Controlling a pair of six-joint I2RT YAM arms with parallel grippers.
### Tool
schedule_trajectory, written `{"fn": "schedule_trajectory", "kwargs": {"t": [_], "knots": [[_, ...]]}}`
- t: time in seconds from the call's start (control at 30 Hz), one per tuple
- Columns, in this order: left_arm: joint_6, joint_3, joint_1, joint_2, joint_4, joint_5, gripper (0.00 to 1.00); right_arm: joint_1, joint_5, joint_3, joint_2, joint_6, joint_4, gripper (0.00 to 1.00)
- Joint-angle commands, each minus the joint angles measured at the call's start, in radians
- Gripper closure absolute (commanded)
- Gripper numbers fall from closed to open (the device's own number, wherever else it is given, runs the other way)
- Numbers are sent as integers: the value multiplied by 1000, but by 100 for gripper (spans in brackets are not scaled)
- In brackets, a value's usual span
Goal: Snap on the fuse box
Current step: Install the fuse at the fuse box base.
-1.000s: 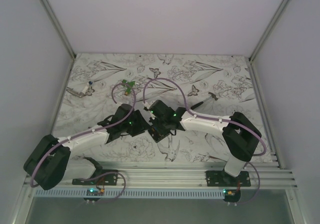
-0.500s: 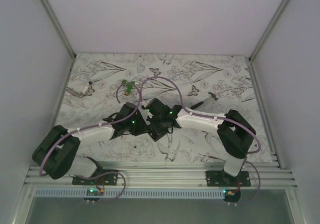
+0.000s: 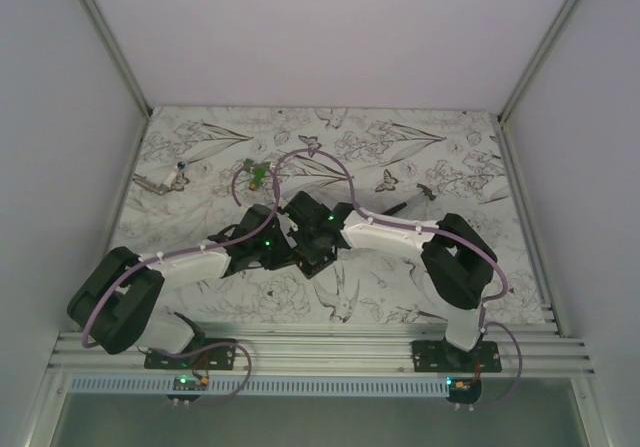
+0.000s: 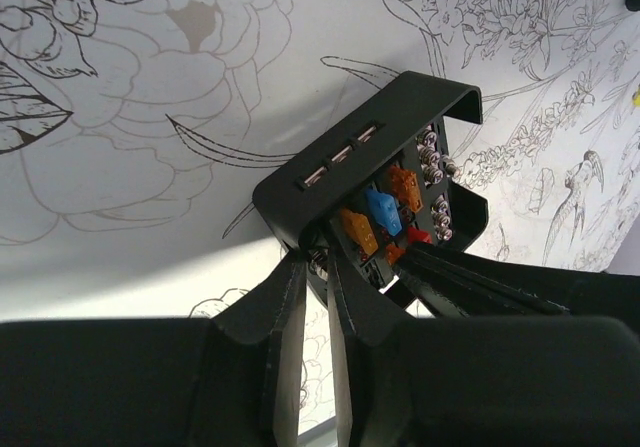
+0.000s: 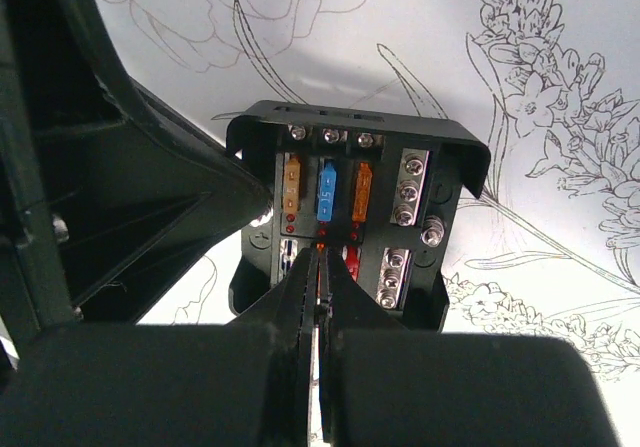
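The fuse box point(image 4: 352, 163) is a small black square box lying open on the flower-printed table; orange, blue and red fuses show inside it. It also shows in the right wrist view point(image 5: 350, 217) and in the top view point(image 3: 313, 260) between the two arms. My left gripper point(image 4: 316, 258) is shut on the box's near wall at a corner. My right gripper point(image 5: 320, 254) is shut down inside the box on a thin orange fuse beside the red one. In the top view the left gripper point(image 3: 286, 251) and right gripper point(image 3: 309, 244) meet over the box.
A small green plastic piece point(image 3: 257, 173) lies behind the arms. A thin black stick-like tool point(image 3: 396, 207) lies at the back right. A small metal part with a blue tip point(image 3: 163, 179) lies at the back left. White walls enclose the table.
Both arms have shifted: the right gripper moved left and pressed in over the box, and the left arm's elbow rose and drew closer. The box stayed between them.
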Motion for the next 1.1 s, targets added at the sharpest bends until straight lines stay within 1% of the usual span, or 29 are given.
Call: {"fn": "schedule_trajectory", "kwargs": {"t": [0.0,0.1,0.3,0.37,0.5,0.57,0.63,0.8,0.93,1.07], "knots": [[-10,4,-18,19,24,13,84,10,46,-25,149,-14,-78,100],[-15,-5,-18,16,30,9,83,12,68,-11,156,-17,-87,100],[-18,-19,-18,-11,29,7,82,15,72,-30,93,-19,-83,100],[-21,-33,-17,-32,28,-4,79,18,76,-41,81,-17,-79,100],[-18,-58,-15,-83,26,-13,75,38,38,-59,-12,-23,-27,100],[-16,-65,-15,-98,25,-10,73,40,23,-52,-53,-24,-14,97],[-18,-69,-15,-104,22,-3,72,40,22,-48,-84,-24,-7,91],[-29,-82,-17,-98,19,21,70,40,49,-71,-136,-6,-13,82],[-29,-85,-17,-88,19,25,69,40,27,-102,-158,4,-9,82],[-28,-66,-26,-71,19,36,69,40,18,-103,-147,8,1,87]]}}
